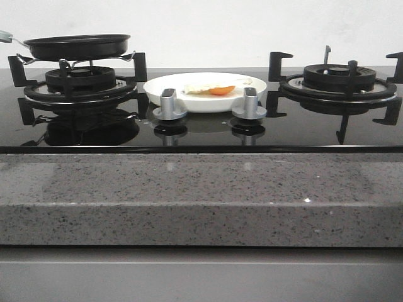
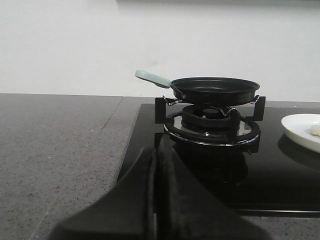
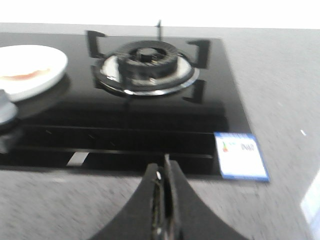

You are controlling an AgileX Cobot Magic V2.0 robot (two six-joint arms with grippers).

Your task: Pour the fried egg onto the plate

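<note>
**Egg on the plate, both sets of fingers pressed together**

The left gripper (image 2: pixel 156 200) shows its fingers pressed together with nothing between them, low over the grey table (image 2: pixel 55 150) just short of the hob's edge. Ahead of those fingers stands the black frying pan (image 2: pixel 215 90) on the left burner (image 2: pixel 212 125), its pale green handle (image 2: pixel 152 78) pointing away to the side; the pan looks empty.

At the hob's middle, behind two silver knobs (image 1: pixel 170 104), sits the plate (image 1: pixel 204 91). The fried egg (image 1: pixel 217 88) lies on it, white with an orange yolk, well inside the rim.

The right burner (image 3: pixel 145 65) stands bare, ahead of the right gripper (image 3: pixel 165 200), whose fingers are likewise closed on nothing. A blue-edged label (image 3: pixel 241 156) is stuck to the glass hob (image 3: pixel 150 120) just beyond and beside those fingers. This view is blurred.
</note>
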